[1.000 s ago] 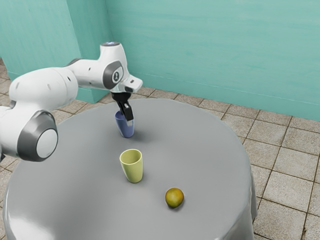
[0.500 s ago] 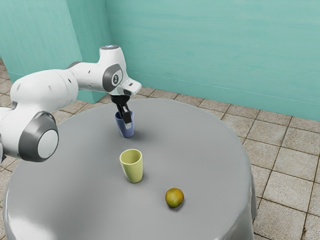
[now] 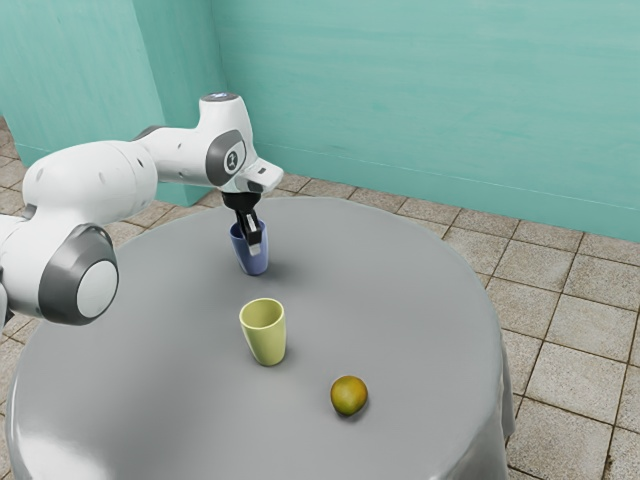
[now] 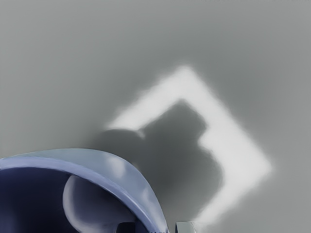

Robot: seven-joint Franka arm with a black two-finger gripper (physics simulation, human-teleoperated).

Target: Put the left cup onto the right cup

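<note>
- We see a round table (image 3: 420, 300) draped in a plain grey cloth.
- We find a yellow-green round fruit (image 3: 348, 395) resting on it, toward the near edge.
- We note teal walls (image 3: 450, 90) behind and a beige tiled floor (image 3: 575, 300).

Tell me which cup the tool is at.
The blue cup: the tool is at its rim. The yellow-green cup stands apart, nearer the fruit.

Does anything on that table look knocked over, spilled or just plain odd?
Nothing stands out. The yellow cup stands upright, the blue cup stands with the gripper at its rim, and a round fruit sits apart on the grey table. No spill or damage shows.
</note>
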